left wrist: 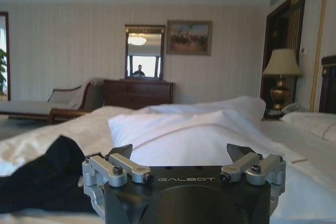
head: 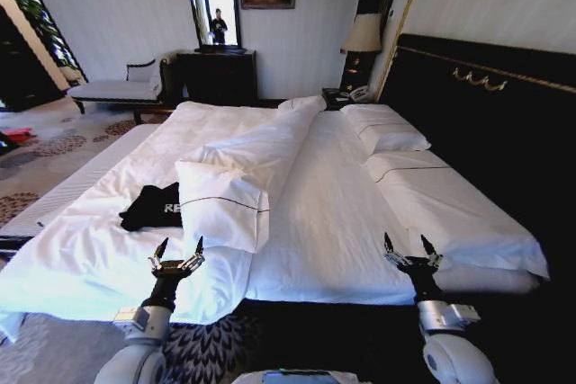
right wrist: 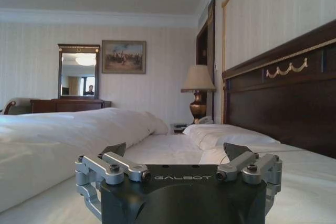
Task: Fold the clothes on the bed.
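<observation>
Two grippers hover at the bed's [head: 324, 222] near edge, both with jaws spread wide and holding nothing: left gripper [head: 176, 252] over the duvet near the left corner, right gripper [head: 410, 248] well apart toward the headboard side. Your target, the black T-shirt [head: 153, 206], lies crumpled on the duvet just beyond the left gripper, pressed against a white pillow [head: 220, 204] on its right. No fold has begun, by my judgement. You should bring the left gripper forward and low, pinch only the shirt's cloth and not the duvet beneath, and draw it clear of the pillow to flat duvet. Bring the right gripper across before spreading it.
</observation>
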{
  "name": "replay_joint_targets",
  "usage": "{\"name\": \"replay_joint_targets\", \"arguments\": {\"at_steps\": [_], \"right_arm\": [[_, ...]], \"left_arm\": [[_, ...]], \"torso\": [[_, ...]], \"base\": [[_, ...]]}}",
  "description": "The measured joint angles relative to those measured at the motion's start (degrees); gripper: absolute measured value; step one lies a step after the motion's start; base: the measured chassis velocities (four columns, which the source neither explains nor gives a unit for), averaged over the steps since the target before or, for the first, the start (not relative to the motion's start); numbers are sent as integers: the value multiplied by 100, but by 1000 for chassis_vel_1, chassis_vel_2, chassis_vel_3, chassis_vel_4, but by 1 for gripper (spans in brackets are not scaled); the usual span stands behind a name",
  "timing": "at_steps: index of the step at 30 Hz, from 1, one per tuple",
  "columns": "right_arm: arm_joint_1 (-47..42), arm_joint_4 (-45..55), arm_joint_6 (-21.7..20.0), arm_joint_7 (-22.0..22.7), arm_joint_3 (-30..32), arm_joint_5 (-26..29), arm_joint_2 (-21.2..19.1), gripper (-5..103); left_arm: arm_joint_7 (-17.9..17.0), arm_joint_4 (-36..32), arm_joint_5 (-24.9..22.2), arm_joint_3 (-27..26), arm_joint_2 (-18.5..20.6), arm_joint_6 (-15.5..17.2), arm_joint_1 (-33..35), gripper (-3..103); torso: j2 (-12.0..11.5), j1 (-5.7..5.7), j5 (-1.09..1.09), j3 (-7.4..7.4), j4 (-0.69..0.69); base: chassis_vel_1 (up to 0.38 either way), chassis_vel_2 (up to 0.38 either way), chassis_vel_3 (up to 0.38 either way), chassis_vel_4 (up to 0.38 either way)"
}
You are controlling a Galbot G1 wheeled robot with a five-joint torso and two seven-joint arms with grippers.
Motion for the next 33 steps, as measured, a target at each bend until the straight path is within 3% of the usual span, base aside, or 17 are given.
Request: {"name": "replay_joint_targets", "arguments": {"at_steps": [33], "right_arm": [[349,54,47,-16,-237,-84,-85,100]], "left_arm": [[-35,-401,68,-485,-173,-99,459,100]], "torso": [[0,3,0,1,0]], "base": [[2,-3,-3,1]]}}
